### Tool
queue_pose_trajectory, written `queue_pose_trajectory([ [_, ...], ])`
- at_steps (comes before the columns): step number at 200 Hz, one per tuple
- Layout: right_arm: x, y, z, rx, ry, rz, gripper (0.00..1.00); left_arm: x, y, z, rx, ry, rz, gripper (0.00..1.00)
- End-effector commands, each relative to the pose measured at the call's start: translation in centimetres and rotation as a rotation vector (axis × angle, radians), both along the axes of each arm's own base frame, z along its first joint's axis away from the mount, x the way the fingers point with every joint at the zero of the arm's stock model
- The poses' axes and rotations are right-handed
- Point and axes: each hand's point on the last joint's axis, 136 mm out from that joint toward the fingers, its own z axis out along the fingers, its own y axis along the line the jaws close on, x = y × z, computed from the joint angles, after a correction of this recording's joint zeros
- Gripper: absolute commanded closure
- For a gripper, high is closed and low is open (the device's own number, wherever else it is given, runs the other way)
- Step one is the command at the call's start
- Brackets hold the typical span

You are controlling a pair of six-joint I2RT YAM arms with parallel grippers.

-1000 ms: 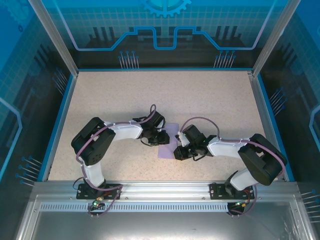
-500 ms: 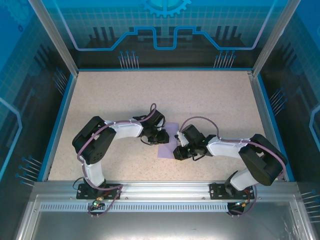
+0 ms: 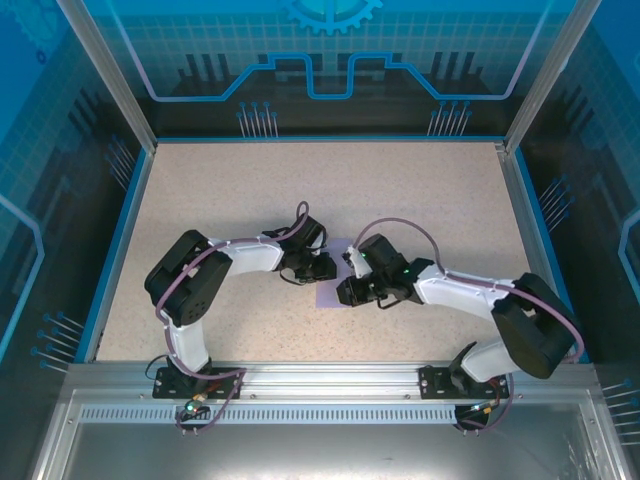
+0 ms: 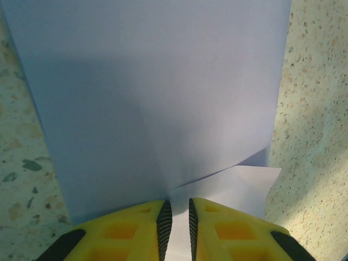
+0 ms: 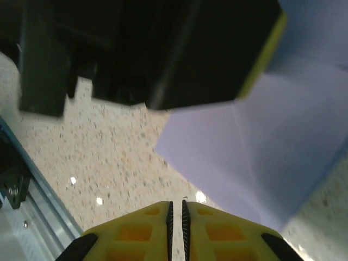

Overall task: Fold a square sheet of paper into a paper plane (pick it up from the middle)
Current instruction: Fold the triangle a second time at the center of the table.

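The square sheet of paper is lavender and lies mid-table between both arms, with a fold crease across it. In the left wrist view the paper takes up most of the frame, a lower layer peeking out at the right. My left gripper is shut on its near edge, where the crease begins. From above, the left gripper is at the sheet's left side. My right gripper hovers over the sheet's lower part. Its fingers are slightly open and empty, above bare tabletop just left of the paper.
The speckled beige tabletop has a blue raised rim. A metal rail runs along the near edge. The left gripper's black body looms close above the right gripper's fingers.
The right gripper has swung left and a little away from the near edge, over the paper toward the left gripper. The left gripper has barely shifted and still holds the paper.
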Motion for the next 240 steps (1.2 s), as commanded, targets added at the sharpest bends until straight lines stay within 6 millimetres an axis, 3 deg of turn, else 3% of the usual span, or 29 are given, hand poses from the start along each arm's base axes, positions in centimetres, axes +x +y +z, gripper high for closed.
queue_pose_trajectory([
  [1,0.5,1.7,-0.7,0.025,0.019,0.031,0.85,-1.3,3.3,-4.3,0.154,0.067,0.017,0.78],
  [29,0.9,1.8,-2.7,0.002,0.042,0.047,0.85,-1.4,3.5,-4.3,0.161,0.067,0.011,0.78],
  [62,0.8,0.3,-5.0,-0.031,0.072,0.031,0.86,-1.6,3.6,-4.5,0.165,0.069,0.006,0.78],
  [154,-2.9,-4.2,-8.1,-0.015,0.158,-0.024,0.86,-1.1,3.9,-4.1,0.155,0.067,0.0,0.78],
  [178,-3.5,-4.6,-7.8,0.009,0.163,-0.034,0.86,-1.1,3.8,-3.9,0.156,0.066,-0.008,0.78],
  [202,-3.4,-4.3,-5.9,0.048,0.14,-0.036,0.86,-1.1,3.7,-3.9,0.154,0.067,-0.015,0.78],
  [240,0.1,-3.2,-0.8,0.121,0.017,-0.067,0.86,-1.0,3.5,-3.7,0.146,0.065,-0.024,0.78],
])
